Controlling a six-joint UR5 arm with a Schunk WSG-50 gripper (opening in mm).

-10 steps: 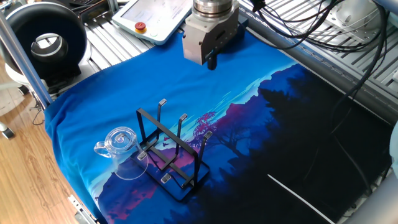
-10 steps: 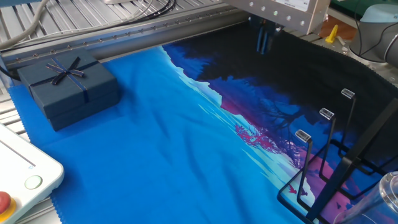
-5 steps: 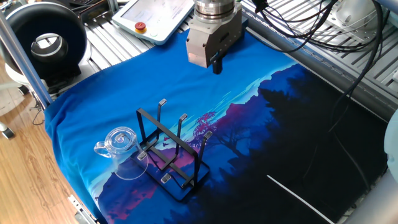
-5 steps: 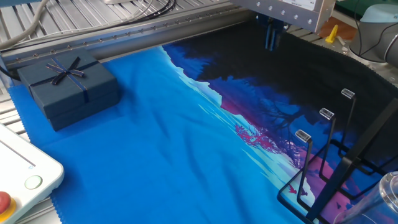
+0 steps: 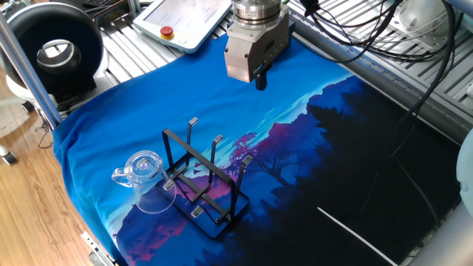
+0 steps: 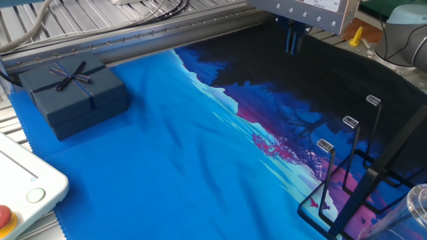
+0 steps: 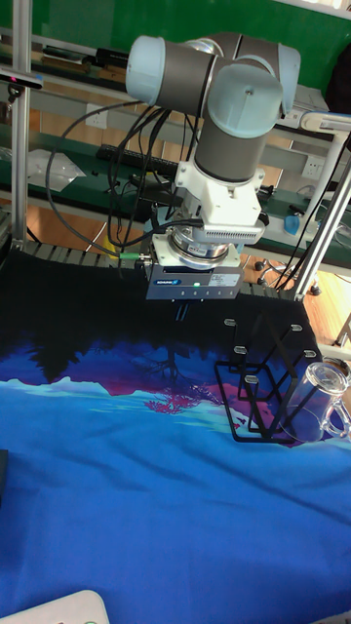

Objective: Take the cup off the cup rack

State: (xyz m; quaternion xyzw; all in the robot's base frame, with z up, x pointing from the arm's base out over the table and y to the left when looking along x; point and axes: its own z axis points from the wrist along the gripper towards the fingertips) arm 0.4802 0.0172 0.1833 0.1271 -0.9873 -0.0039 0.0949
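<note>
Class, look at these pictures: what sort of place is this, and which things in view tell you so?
Most likely a robotics lab. A robot arm works over a cloth-covered table, a control pendant with a red stop button lies nearby, and aluminium framing and cables surround the bench.

Table of ribbed aluminium slats, mostly covered by a printed blue-to-black cloth. On the cloth: black cup rack standing upright, and a dark gift box with ribbon bow, well apart from it. White pendant with red button lies on the bare slats.

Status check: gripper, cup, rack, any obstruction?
Gripper high, away from rack, holding nothing. Cup tilted on cup rack. Path looks clear.
</note>
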